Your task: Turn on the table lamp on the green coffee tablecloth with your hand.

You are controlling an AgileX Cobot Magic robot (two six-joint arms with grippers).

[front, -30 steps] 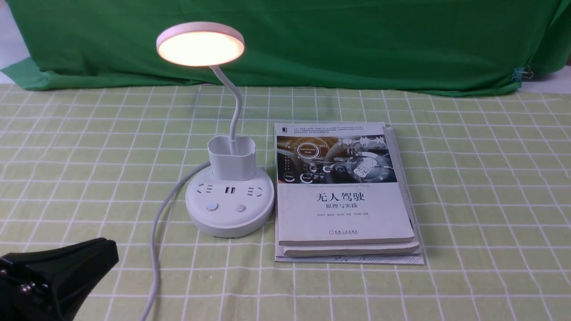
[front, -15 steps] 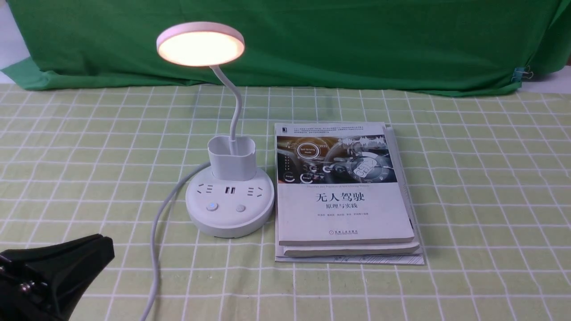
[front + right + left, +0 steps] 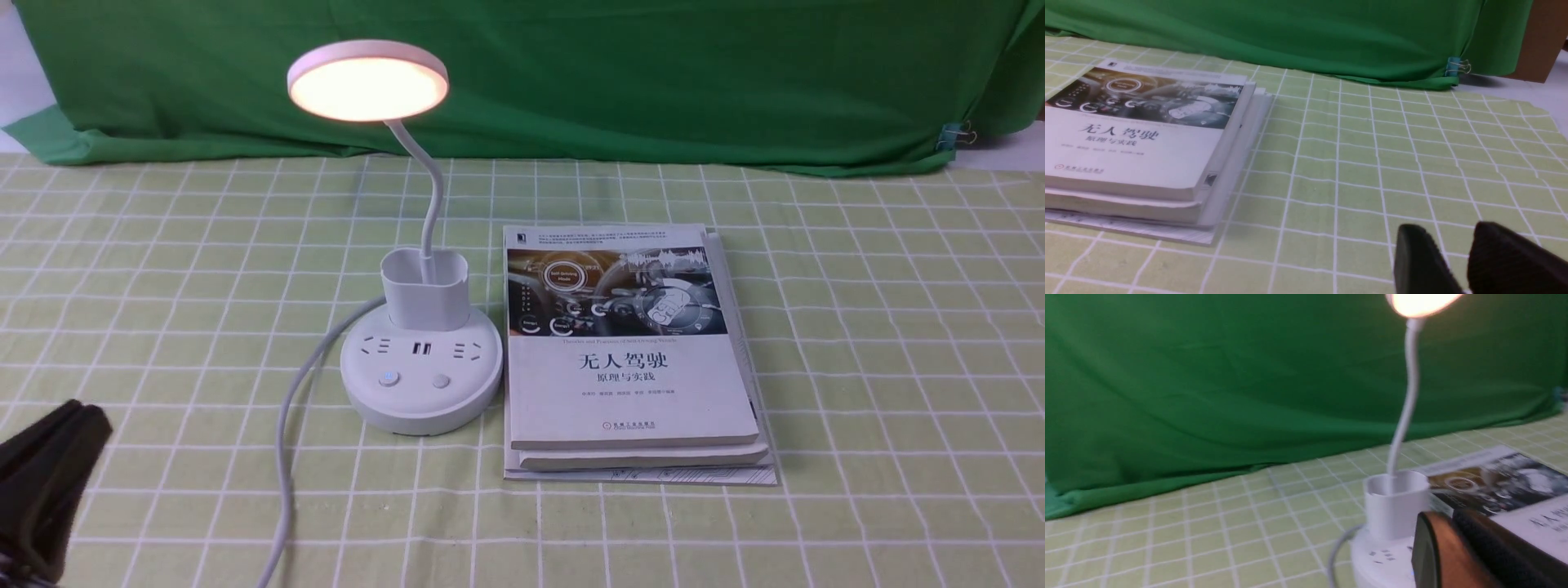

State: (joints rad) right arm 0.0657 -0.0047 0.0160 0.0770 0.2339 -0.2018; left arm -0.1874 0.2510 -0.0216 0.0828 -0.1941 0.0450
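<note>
On the pale green gridded tablecloth (image 3: 204, 327), at about eleven o'clock from the desk's middle, the white lamp (image 3: 421, 376) stands upright, its round head glowing. Just beside its base, at three o'clock from it, lies a stack of books (image 3: 629, 392). A gray cord (image 3: 284, 457) runs from the lamp towards seven o'clock. The left tool (image 3: 1447, 539) is well apart from the lamp, at eight o'clock from it, fingertips together and gripping nothing. The right tool's (image 3: 1449, 253) fingers are slightly parted, holding nothing.

The white table lamp (image 3: 422, 371) glows, disc head raised on its curved neck, upright on the green coffee tablecloth (image 3: 637, 523), white-gridded.
</note>
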